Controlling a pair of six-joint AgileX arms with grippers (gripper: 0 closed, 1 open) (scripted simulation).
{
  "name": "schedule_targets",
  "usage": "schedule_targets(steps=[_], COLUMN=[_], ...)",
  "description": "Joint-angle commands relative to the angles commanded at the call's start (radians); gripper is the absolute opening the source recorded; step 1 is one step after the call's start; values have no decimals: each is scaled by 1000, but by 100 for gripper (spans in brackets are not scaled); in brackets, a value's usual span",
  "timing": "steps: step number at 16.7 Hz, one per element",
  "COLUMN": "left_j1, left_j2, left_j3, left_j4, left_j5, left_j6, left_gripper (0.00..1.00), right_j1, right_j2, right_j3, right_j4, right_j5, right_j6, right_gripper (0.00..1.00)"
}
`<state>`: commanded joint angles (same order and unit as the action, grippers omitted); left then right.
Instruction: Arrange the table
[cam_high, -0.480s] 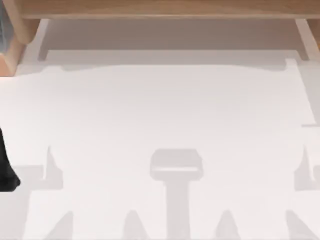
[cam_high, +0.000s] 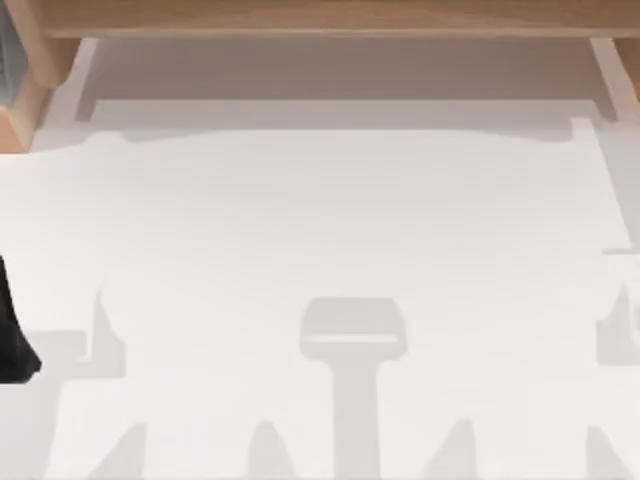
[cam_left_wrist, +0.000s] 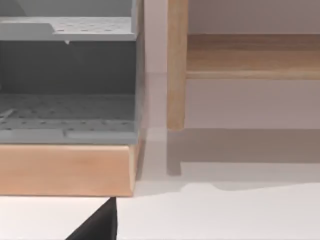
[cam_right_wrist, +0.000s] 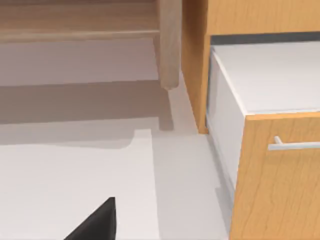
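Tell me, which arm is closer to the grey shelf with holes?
Left. The left arm sits at the left edge of the table, on the same side as the grey shelf. The right arm faces a wooden drawer instead.

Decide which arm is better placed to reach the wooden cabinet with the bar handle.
Probably the right: its wrist view faces the cabinet nearby, beside the table. The left wrist view faces a grey perforated rack instead.
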<state>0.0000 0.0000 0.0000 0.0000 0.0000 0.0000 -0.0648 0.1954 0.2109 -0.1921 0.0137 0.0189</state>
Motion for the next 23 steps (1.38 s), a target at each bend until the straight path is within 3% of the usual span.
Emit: schedule_targets(steps=[6, 16, 23], left_j1=[0, 0, 0], left_j2=[0, 0, 0], left_j3=[0, 0, 0], left_j4=[0, 0, 0], left_j5=[0, 0, 0], left_j6=[0, 0, 0], left_gripper=[100, 100, 100], right_j1=[-147, -291, -307], right_j2=[537, 1759, 2311], right_j3=[571, 1735, 2180], right_j4=[-391, -964, -1144], right_j5=[36, 38, -1], right_j6=[24, -40, -115], right_gripper=[100, 100, 100])
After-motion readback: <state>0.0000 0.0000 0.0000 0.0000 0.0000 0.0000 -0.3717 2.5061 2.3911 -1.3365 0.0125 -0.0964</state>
